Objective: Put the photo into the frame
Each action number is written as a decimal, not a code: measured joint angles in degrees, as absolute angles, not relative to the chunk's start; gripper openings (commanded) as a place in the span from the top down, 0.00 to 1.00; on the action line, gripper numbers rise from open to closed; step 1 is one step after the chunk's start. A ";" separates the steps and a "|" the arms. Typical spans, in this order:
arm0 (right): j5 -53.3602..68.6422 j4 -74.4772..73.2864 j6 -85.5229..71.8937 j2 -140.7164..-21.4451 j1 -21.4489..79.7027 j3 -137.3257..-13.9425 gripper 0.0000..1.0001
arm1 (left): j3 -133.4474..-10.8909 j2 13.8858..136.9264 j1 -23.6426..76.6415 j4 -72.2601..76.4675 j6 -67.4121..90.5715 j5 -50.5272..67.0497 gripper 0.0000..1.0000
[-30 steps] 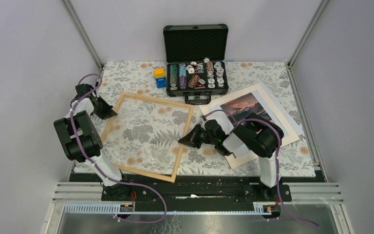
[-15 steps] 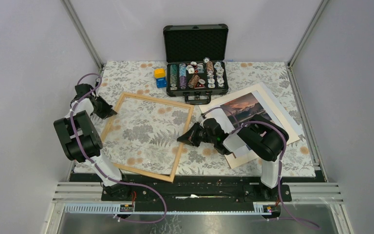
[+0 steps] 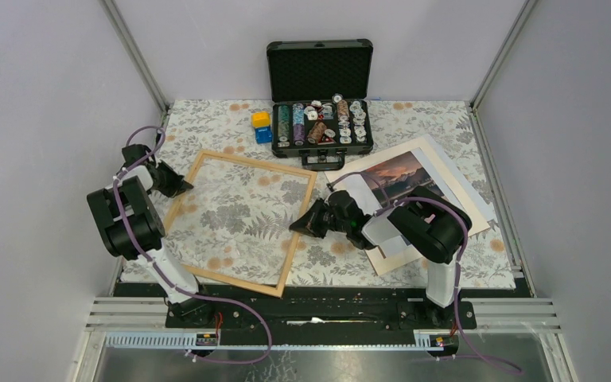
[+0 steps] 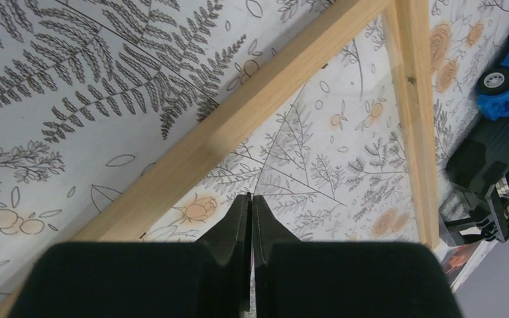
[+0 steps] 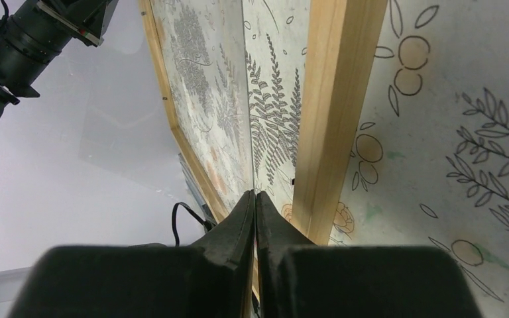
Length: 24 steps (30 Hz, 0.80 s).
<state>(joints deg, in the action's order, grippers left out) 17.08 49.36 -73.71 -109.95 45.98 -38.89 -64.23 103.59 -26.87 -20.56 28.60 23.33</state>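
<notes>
The light wooden frame lies flat on the floral cloth, left of centre. A clear pane rests over it, showing as reflections and a thin edge line. My left gripper is at the frame's left rail, shut on the pane's edge. At the right rail, my right gripper is shut on the opposite edge. The sunset photo lies to the right on pale sheets, partly hidden by the right arm.
An open black case full of poker chips stands at the back, just beyond the frame's far corner. Yellow and blue toys sit beside it. Cream and white sheets lie under the photo. Enclosure walls close in on both sides.
The right gripper has crept slightly left and away from me along the frame's right rail. The left arm has shifted a little. The frame's near right corner has shifted slightly left; the photo stays where it was.
</notes>
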 measured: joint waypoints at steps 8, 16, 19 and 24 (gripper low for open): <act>17.17 45.30 -72.71 -109.95 45.98 -41.91 1.00 | -64.23 105.58 -27.75 -17.96 28.84 24.82 1.00; 17.06 45.67 -73.19 -109.95 46.00 -41.76 0.95 | -63.70 104.42 -27.77 -17.17 28.88 25.06 1.00; 17.15 45.69 -73.34 -109.97 46.04 -41.76 0.85 | -63.75 103.81 -27.75 -17.47 29.02 25.08 1.00; 17.74 45.69 -73.63 -111.15 46.13 -42.22 0.86 | -64.62 103.74 -27.75 -18.46 28.95 24.86 1.00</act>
